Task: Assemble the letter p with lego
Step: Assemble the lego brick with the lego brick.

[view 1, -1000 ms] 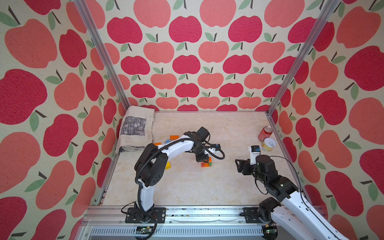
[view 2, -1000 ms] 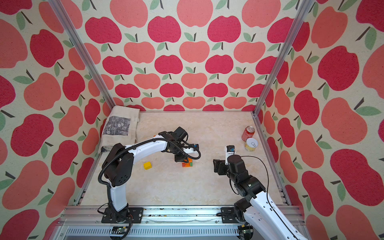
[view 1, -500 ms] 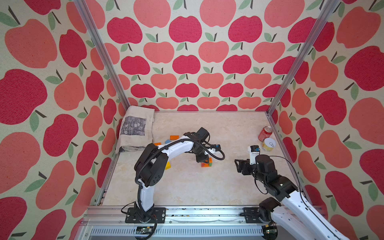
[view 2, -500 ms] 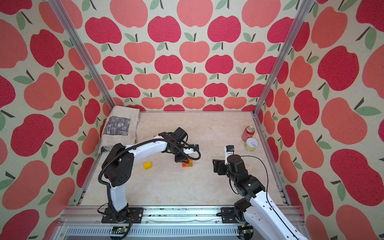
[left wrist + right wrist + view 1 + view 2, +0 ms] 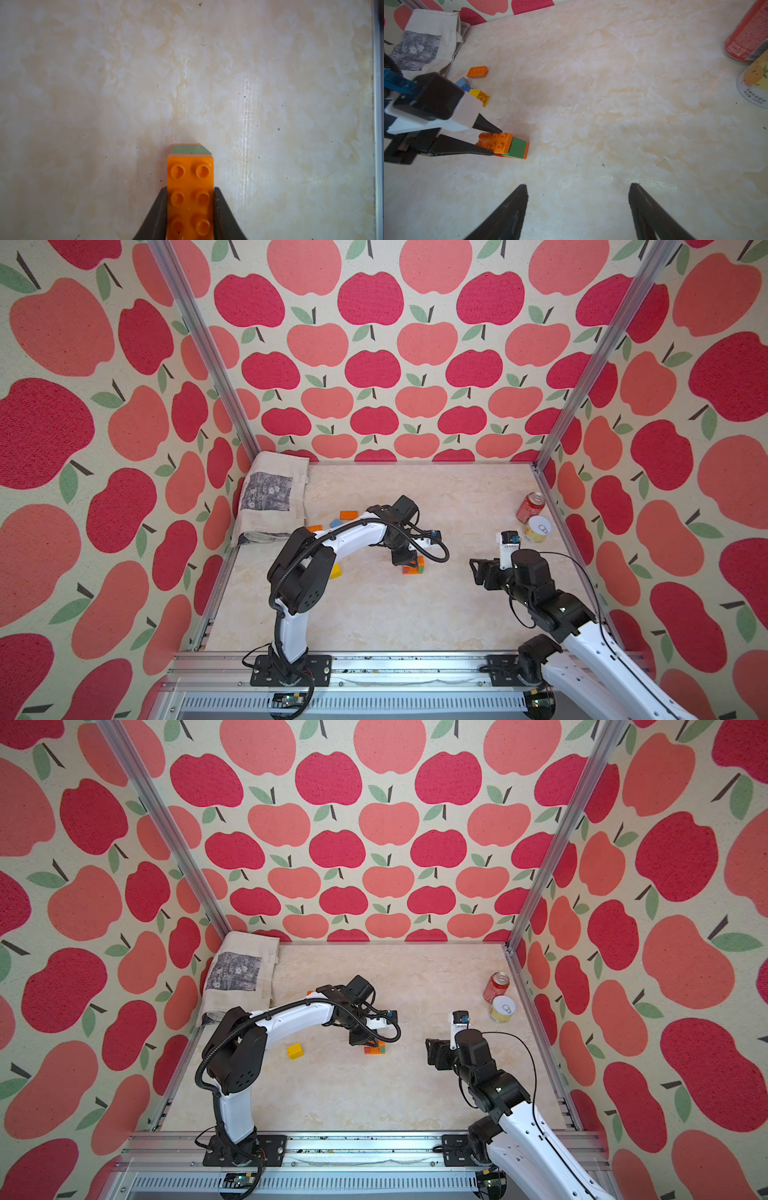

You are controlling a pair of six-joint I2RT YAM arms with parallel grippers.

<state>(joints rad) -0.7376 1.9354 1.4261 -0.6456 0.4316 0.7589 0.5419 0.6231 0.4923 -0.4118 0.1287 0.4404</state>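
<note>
Gripping the orange studded plastic brick [image 5: 190,178] by its two long sides, my left gripper [image 5: 190,188] is clamped tight on it. That brick is pressed onto a green plastic brick [image 5: 517,148] with more orange beneath. It's a small joined stack, apparently down on the marbled beige tabletop [image 5: 104,83], near the middle in both top views.

The long axis runs roughly nine to three, with the green end poking out toward three o'clock. Now the bit that matters: my right gripper [image 5: 578,187] waits at three o'clock of the stack, well apart, jaws spread wide and empty, facing that green end. The left arm is plainly the nearer one.

Spare pieces lie at ten o'clock, a flat orange brick [image 5: 477,71] and a light blue brick [image 5: 463,82], with a yellow cube brick [image 5: 295,1050] at nine. The red soda can [image 5: 530,506] sits off at two o'clock. I reckon more bricks must join before any P shows.
</note>
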